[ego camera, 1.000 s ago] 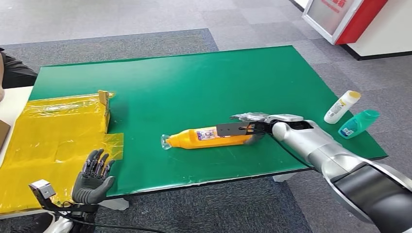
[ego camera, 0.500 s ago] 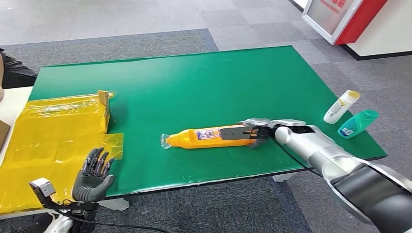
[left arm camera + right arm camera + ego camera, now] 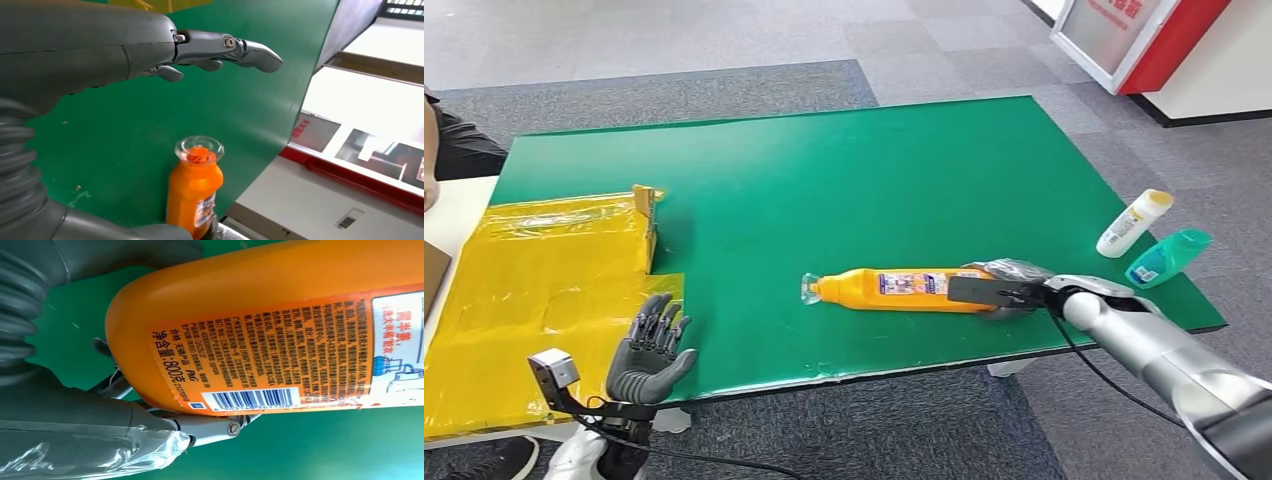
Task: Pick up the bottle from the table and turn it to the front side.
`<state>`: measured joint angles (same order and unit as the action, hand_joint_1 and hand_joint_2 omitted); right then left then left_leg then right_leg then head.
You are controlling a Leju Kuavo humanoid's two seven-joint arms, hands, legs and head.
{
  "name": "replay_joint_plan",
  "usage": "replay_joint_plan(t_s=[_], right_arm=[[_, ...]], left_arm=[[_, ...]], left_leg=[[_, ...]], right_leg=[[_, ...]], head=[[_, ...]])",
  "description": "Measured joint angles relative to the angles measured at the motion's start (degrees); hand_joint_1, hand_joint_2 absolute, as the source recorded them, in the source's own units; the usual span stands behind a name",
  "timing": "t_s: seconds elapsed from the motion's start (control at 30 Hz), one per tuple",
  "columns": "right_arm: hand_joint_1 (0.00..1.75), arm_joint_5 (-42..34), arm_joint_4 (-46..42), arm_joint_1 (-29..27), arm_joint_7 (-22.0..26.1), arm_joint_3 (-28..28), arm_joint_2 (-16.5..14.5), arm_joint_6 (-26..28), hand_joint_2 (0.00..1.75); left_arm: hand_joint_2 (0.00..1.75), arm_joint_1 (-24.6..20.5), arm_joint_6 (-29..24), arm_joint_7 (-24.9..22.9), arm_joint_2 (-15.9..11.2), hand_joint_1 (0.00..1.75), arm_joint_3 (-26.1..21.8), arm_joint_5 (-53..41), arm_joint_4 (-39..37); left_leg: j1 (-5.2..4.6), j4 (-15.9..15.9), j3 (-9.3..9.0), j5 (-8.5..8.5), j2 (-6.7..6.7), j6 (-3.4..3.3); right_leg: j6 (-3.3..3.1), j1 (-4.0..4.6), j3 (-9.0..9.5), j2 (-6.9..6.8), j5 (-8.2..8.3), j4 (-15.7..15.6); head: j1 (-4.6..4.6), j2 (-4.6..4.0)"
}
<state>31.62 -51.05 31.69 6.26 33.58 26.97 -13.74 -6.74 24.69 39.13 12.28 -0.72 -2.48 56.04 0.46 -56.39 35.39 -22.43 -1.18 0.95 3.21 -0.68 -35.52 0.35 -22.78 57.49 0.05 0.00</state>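
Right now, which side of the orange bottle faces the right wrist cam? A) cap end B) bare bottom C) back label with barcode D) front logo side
C: the orange bottle, lying on the green table in the right hand, shows fine print and a barcode.

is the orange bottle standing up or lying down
Lying down. The orange bottle rests on its side on the green table, clear cap toward the robot's left, with the right hand at its base end.
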Motion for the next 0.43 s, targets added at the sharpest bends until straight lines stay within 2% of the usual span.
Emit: replay_joint_plan(t_s=[0.1, 0.2, 0.27, 0.4, 0.43], right_arm=[[1.75, -2.8, -8.5, -7.7, 1.3, -5.4, 2.3, 2.9, 1.75], [1.75, -2.8, -16.0, -13.5, 2.5, -10.7, 1.3, 3.9, 1.75], [1.75, -1.2, -19.8, -15.2, 2.2, -12.6, -2.1, 4.1, 1.75], [1.75, -0.2, -23.7, -16.0, 1.5, -12.6, -11.5, 4.8, 1.75], [1.75, -0.2, -24.0, -16.1, 1.5, -12.5, -12.6, 4.9, 1.75]], left_arm=[[1.75, -1.1, -1.4, -0.4, 0.7, 0.0, 1.0, -0.7, -0.2], [1.75, -1.1, -4.8, -1.5, 1.0, 0.0, 1.9, -2.5, 1.5], [1.75, 0.2, -6.0, -2.6, 0.6, 0.0, 1.9, -2.9, 4.8], [1.75, 3.1, -5.4, -3.5, -0.8, 0.0, 1.0, -3.2, 11.3], [1.75, 3.4, -5.3, -3.5, -0.9, 0.0, 0.9, -3.2, 11.9]], left_leg=[[-0.02, 0.0, 0.03, -0.03, 0.01, -0.04], [-0.01, 0.0, 0.1, -0.08, 0.13, 0.02], [0.03, 0.1, 0.06, -0.11, 0.37, 0.14], [0.07, 0.1, -0.01, -0.06, 0.56, 0.29], [0.08, 0.1, -0.01, -0.05, 0.56, 0.3]], right_leg=[[0.01, -0.02, -0.02, 0.01, 0.0, 0.0], [0.0, 0.01, -0.07, 0.13, 0.0, 0.0], [-0.05, 0.06, -0.19, 0.4, 0.01, 0.1], [-0.19, 0.11, -0.36, 0.57, -0.06, 0.2], [-0.21, 0.11, -0.38, 0.55, -0.08, 0.2]], head=[[-0.01, 0.0], [0.0, 0.0], [0.0, 0.0], [-0.05, 0.0], [-0.06, 0.0]])
